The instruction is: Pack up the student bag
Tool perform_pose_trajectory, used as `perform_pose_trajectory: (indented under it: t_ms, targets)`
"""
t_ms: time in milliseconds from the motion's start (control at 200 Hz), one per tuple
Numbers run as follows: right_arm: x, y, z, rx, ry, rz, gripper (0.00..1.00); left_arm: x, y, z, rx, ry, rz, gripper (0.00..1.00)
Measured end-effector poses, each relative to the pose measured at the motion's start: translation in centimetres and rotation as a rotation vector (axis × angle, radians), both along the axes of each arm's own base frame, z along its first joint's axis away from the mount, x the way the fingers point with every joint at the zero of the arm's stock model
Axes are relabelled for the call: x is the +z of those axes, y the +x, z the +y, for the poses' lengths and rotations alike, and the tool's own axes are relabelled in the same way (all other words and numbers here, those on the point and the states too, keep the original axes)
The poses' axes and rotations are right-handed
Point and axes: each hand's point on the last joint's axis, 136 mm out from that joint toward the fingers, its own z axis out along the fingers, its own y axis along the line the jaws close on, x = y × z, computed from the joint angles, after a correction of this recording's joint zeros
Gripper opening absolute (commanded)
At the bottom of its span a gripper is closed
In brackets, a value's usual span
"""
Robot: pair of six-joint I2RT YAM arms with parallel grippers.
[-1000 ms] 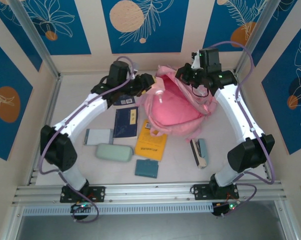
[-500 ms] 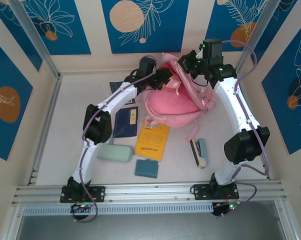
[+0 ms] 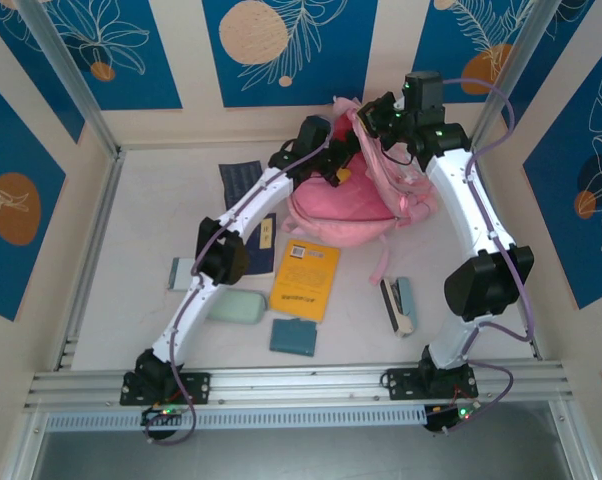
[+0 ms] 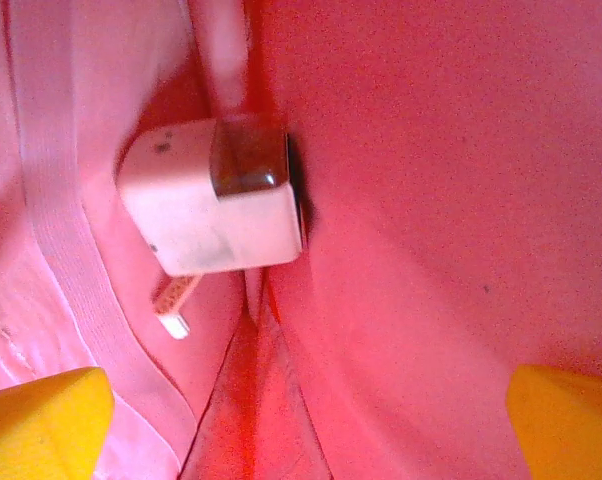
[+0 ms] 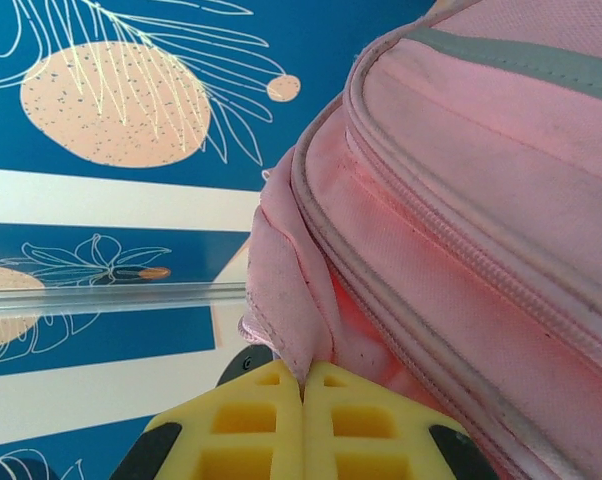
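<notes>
1. Top view — student bag lies far-centre on the surface; left hand is in its mouth, right hand at its rim.
2. Left wrist — hand spread wide, empty, pink lining all around.
3. Right wrist — hand pinched tight on the bag's rim fold.

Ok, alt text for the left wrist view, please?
A small white block with a dark glossy end lies inside the student bag, against pink lining. The left gripper is open, its yellow fingertips at the bottom corners.
</notes>
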Motion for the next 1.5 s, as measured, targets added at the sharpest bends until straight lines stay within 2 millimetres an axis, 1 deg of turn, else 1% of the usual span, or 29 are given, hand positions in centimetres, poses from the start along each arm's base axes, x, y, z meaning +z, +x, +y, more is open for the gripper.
perform_pose_trajectory:
  t_ms: [100, 145, 205, 260, 310, 390, 455, 530, 605, 640, 670, 720, 755, 825, 870, 1005, 1070, 1175, 1260, 1340, 1395, 1500]
  targets:
    - [0.0, 0.2, -0.5, -0.009, -0.012, -0.006, 0.0, 0.0, -0.1, 0.8, -0.025, 0.032, -0.011, 1.0]
    - [0.0, 0.3, -0.8, -0.011, -0.021, -0.012, 0.0, -0.2, -0.6, 1.2, -0.043, 0.066, -0.011, 1.0]
    - [0.1, 0.3, -1.2, -0.009, -0.045, -0.02, 0.0, 0.2, -1.4, 2.2, -0.068, 0.119, -0.024, 1.0]
    - [0.2, 0.2, -1.5, -0.005, -0.068, -0.03, 0.0, 1.2, -2.4, 3.5, -0.087, 0.172, -0.037, 1.0]
    - [0.3, 0.2, -1.6, 0.002, -0.086, -0.041, 0.0, 2.5, -3.4, 4.9, -0.095, 0.217, -0.063, 1.0]
    - [0.3, 0.3, -1.6, 0.013, -0.106, -0.053, 0.0, 5.1, -5.9, 7.7, -0.097, 0.285, -0.102, 1.0]
    - [0.1, 0.3, -1.6, 0.021, -0.121, -0.058, 0.0, 7.1, -8.1, 10.1, -0.087, 0.338, -0.14, 0.97]
    - [-0.3, 0.3, -1.5, 0.033, -0.136, -0.058, 0.0, 8.8, -10.7, 12.2, -0.083, 0.376, -0.183, 0.96]
    - [-0.7, 0.5, -1.2, 0.047, -0.146, -0.057, 0.0, 9.0, -13.2, 13.6, -0.094, 0.411, -0.201, 0.97]
    - [-0.9, 0.5, -1.1, 0.054, -0.151, -0.053, 0.0, 8.6, -14.3, 14.0, -0.104, 0.429, -0.202, 0.98]
    - [-1.0, 0.7, -0.9, 0.062, -0.156, -0.05, 0.0, 8.0, -15.3, 13.9, -0.119, 0.44, -0.2, 0.99]
    - [-1.1, 1.0, -0.7, 0.072, -0.162, -0.048, 0.0, 6.4, -17.2, 13.2, -0.159, 0.459, -0.181, 0.99]
    - [-1.1, 1.1, -0.5, 0.08, -0.169, -0.045, 0.0, 4.9, -18.7, 12.4, -0.198, 0.475, -0.162, 0.99]
    - [-1.1, 1.3, -0.1, 0.092, -0.181, -0.04, 0.0, 2.0, -21.9, 10.1, -0.29, 0.509, -0.122, 0.99]
    - [-1.2, 1.2, 0.0, 0.098, -0.188, -0.038, 0.0, 0.2, -23.9, 8.2, -0.354, 0.53, -0.1, 0.99]
    - [-1.5, 0.9, 0.0, 0.102, -0.198, -0.02, 0.0, -4.1, -28.3, 3.8, -0.492, 0.562, -0.048, 0.98]
    - [-1.7, 0.9, -0.1, 0.103, -0.199, -0.013, 0.0, -5.9, -30.1, 2.0, -0.538, 0.567, -0.01, 0.95]
    - [-1.7, 0.8, -0.1, 0.103, -0.199, -0.008, 0.0, -8.0, -31.7, -0.8, -0.578, 0.562, 0.037, 0.91]
    - [-1.7, 0.8, -0.1, 0.1, -0.196, -0.004, 0.0, -9.3, -32.3, -2.9, -0.585, 0.556, 0.07, 0.88]
    - [-1.8, 0.8, -0.2, 0.093, -0.193, 0.002, 0.0, -10.6, -32.7, -4.0, -0.574, 0.557, 0.112, 0.85]
    - [-1.8, 0.8, -0.2, 0.087, -0.188, 0.002, 0.0, -11.5, -33.0, -4.4, -0.566, 0.563, 0.139, 0.81]
    - [-2.7, 0.5, -0.2, 0.076, -0.175, 0.018, 0.0, -12.7, -32.9, -5.6, -0.541, 0.569, 0.189, 0.75]
